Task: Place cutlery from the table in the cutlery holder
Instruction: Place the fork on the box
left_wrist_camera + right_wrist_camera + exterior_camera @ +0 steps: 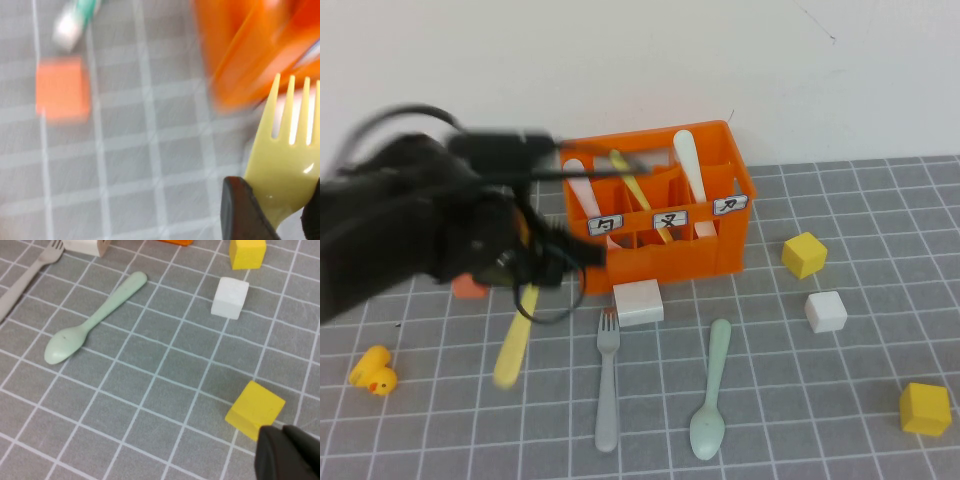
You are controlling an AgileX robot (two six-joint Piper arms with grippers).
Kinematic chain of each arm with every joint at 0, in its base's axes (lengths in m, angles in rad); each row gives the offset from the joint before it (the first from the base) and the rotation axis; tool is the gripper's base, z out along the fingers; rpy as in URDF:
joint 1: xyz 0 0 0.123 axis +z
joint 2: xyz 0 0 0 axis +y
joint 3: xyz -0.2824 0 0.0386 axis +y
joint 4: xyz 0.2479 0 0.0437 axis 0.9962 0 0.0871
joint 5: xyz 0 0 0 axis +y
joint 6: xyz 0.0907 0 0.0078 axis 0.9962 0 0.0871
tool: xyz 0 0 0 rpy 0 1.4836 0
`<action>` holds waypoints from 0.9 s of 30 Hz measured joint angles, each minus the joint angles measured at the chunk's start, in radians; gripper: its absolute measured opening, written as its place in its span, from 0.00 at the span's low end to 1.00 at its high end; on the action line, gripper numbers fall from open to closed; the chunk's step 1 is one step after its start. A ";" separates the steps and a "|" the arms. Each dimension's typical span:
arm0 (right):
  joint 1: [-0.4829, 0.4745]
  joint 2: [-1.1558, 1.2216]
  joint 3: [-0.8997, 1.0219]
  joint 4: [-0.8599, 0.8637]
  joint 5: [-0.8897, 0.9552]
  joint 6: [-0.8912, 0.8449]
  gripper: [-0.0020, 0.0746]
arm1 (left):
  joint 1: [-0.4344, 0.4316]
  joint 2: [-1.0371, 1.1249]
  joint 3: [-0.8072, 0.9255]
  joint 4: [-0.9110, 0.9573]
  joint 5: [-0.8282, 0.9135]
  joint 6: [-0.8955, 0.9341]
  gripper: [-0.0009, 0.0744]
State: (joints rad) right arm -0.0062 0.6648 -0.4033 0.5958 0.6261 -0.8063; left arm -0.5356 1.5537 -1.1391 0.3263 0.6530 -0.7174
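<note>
My left gripper (527, 278) hangs left of the orange cutlery holder (700, 255), shut on the yellow fork (516, 337), which is held above the table (450, 430). In the left wrist view the fork (290, 150) sits between the fingers (245, 210), tines toward the holder (250, 55). The grey fork (608, 380) and mint spoon (711, 388) lie on the table in front of the holder. My right gripper (292, 457) is shut and empty, beside a yellow cube (255, 410). The right wrist view also shows the spoon (92, 320) and the grey fork (27, 277).
A pink piece, a white piece (687, 165) and a yellow piece (632, 182) stand in the holder. A white block (638, 302) lies at its front. Around it are yellow cubes (804, 254) (924, 408), a white cube (826, 311), a small orange cube (470, 287) and a toy duck (373, 370).
</note>
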 joint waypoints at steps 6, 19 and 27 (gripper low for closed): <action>0.000 0.000 0.000 0.001 0.000 0.000 0.02 | 0.000 -0.144 0.000 0.053 -0.231 0.002 0.31; 0.000 0.000 0.000 0.002 0.002 -0.022 0.02 | 0.000 -0.129 0.002 0.199 -0.799 -0.037 0.31; 0.000 0.000 0.000 0.004 0.008 -0.044 0.02 | 0.000 -0.041 0.002 0.174 -1.123 -0.077 0.31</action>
State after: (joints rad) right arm -0.0062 0.6648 -0.4033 0.5998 0.6342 -0.8500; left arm -0.5356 1.5131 -1.1369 0.5003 -0.4696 -0.7946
